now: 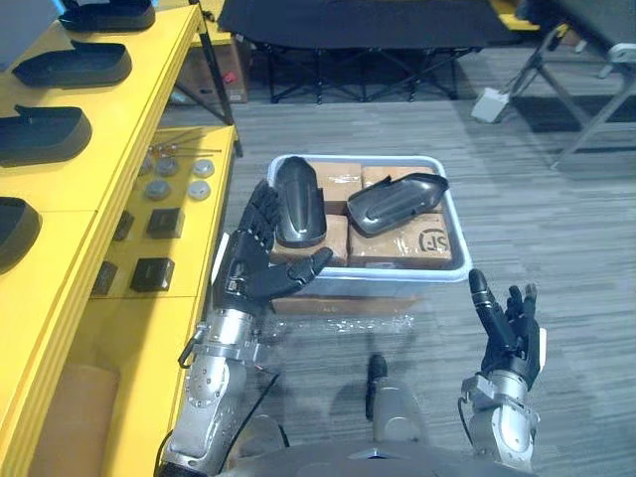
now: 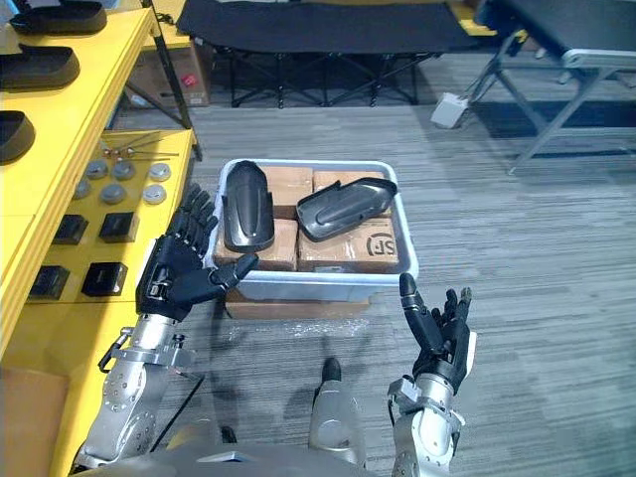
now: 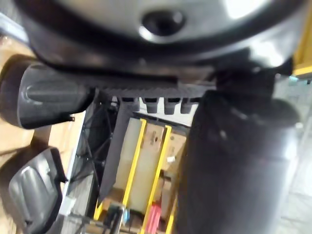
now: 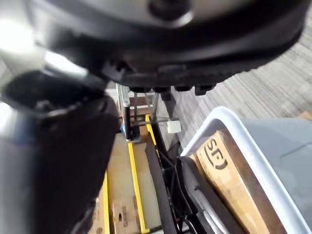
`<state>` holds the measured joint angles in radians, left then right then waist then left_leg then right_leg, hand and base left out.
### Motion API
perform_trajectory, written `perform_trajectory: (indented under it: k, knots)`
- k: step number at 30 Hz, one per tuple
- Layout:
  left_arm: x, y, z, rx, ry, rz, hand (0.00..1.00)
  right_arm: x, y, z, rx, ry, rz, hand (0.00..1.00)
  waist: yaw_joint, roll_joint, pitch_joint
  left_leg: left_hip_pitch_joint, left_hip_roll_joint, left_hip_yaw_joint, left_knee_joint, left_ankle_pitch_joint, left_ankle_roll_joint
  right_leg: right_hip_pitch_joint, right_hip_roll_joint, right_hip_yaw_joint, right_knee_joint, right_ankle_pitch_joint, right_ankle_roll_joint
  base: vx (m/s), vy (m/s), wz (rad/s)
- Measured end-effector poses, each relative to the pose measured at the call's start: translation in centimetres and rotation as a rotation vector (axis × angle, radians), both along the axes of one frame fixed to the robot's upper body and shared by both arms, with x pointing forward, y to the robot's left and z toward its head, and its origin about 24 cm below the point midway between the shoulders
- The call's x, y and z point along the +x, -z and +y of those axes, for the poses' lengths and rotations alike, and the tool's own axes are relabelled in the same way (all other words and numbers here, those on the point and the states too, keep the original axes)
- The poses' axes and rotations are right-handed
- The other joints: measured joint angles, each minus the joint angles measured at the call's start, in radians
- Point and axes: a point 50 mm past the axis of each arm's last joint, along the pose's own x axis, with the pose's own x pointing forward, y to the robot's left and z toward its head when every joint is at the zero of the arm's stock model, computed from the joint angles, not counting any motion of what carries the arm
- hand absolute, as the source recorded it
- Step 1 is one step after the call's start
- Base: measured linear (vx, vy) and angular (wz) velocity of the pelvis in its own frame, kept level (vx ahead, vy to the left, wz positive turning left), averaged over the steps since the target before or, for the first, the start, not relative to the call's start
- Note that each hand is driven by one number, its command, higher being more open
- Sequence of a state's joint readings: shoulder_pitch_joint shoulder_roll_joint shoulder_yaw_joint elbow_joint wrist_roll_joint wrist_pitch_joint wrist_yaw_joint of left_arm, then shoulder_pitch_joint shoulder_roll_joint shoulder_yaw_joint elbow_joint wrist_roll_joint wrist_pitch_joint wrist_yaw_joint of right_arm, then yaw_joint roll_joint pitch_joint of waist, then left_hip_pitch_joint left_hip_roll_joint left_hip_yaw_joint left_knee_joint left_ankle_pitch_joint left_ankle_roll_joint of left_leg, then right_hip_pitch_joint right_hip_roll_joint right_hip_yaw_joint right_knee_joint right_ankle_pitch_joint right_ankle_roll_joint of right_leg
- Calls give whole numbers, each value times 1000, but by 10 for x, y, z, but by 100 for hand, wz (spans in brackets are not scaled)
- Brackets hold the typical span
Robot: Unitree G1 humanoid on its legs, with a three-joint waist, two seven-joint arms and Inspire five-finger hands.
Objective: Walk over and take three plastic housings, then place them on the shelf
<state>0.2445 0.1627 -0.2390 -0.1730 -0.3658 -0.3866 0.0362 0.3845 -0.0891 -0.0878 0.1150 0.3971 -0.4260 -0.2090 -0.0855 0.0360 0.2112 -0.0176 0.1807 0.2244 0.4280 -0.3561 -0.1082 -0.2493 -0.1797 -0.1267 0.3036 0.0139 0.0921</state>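
Two dark plastic housings lie on cardboard boxes in a pale grey tub (image 1: 452, 260) on the floor ahead: one housing (image 1: 298, 202) at the tub's left, another housing (image 1: 395, 200) tilted at its right. My left hand (image 1: 248, 266) hovers open by the tub's near left corner, fingers straight, thumb pointing toward the tub, holding nothing. My right hand (image 1: 511, 333) is raised open, palm empty, in front of the tub's near right corner. Several more dark housings (image 1: 40, 134) rest on the yellow shelf (image 1: 109, 169) at the left.
The shelf's lower level (image 1: 189, 214) holds small round metal parts (image 1: 159, 188) and black blocks (image 1: 152, 273). A black folding cot (image 1: 368, 30) stands behind the tub. Grey metal legs (image 1: 586, 109) and a white box (image 1: 489, 103) sit at the far right on striped carpet.
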Motion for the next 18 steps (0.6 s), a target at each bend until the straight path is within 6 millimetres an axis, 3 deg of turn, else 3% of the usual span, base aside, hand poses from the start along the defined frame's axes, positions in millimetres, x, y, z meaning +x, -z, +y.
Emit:
perform_trajectory:
  k: [1, 3, 4, 6, 7, 8, 9, 11, 12, 14, 15, 18]
  knots:
    - [1, -1, -3, -35, 2, 1, 100, 0, -1, -2, -17, -17, 0, 100, -4, 25, -13, -3, 21, -26, -20, 16, -18, 1, 11, -39, 25, -25, -7, 274, -149, 54]
    - [2, -1, -9, -83, 23, 7, 100, 2, -4, -2, -39, -30, -3, 100, -6, 29, -16, 16, 35, -84, -56, 52, -14, 18, 22, -90, 69, -86, -28, 302, -197, 61]
    - [1, 1, -11, -92, 26, 14, 100, 3, -5, -2, -46, -34, -4, 100, -3, 28, -15, 9, 41, -102, -41, 62, 0, 29, 28, -102, 70, -96, -34, 239, -222, 48]
    - [1, 12, -11, -88, 29, 76, 100, 5, -10, -7, -57, -42, -16, 100, 4, 17, -9, -60, 65, -125, 134, 138, 86, 107, 33, -148, 48, -124, -54, 208, -245, 54]
    - [1, 17, -11, -85, 28, 100, 100, 5, -11, -9, -66, -41, -17, 100, 4, 16, -7, -82, 76, -119, 197, 174, 93, 140, 30, -160, 29, -128, -58, 254, -205, 65]
    - [-1, 25, -10, -77, 32, 145, 100, 4, -14, -16, -89, -23, -16, 100, 15, -3, 7, -113, 99, -88, 291, 199, 95, 223, 20, -194, -14, -135, -64, 210, -127, 54]
    - [-2, 28, -11, -74, 41, 155, 100, 3, -15, -21, -100, -9, -16, 100, 20, -3, 7, -122, 103, -71, 293, 181, 89, 245, 17, -205, -26, -135, -64, 194, -107, 53]
    - [-3, 29, -14, -68, 81, 155, 100, 1, -23, -40, -155, 58, -20, 100, 32, 6, 6, -159, 64, 2, 184, 163, 90, 273, -13, -249, -49, -139, -60, 99, -26, 46]
    - [-5, 29, -14, -70, 96, 154, 100, 2, -28, -50, -197, 87, -12, 100, 33, 18, 2, -163, 24, 23, 58, 217, 90, 269, -25, -258, -49, -142, -48, 75, 44, 35]
    - [-10, 32, -15, -71, 122, 160, 100, 6, -34, -58, -297, 125, 20, 100, 31, 45, -1, -148, -11, 34, -58, 301, 76, 260, -25, -260, -35, -158, -17, 53, 116, 19]
    - [-10, 32, -15, -58, 141, 160, 100, 7, -33, -61, -329, 162, 59, 100, 30, 43, -2, -134, -36, 8, -128, 289, 60, 239, -39, -258, -19, -163, -5, 51, 140, 20]
    - [-10, 31, -12, -35, 154, 155, 100, 14, -19, -63, -286, 226, 150, 100, 31, 22, 12, -147, -79, 11, -191, 319, 81, 211, -65, -256, -28, -141, 19, 2, 99, 15]
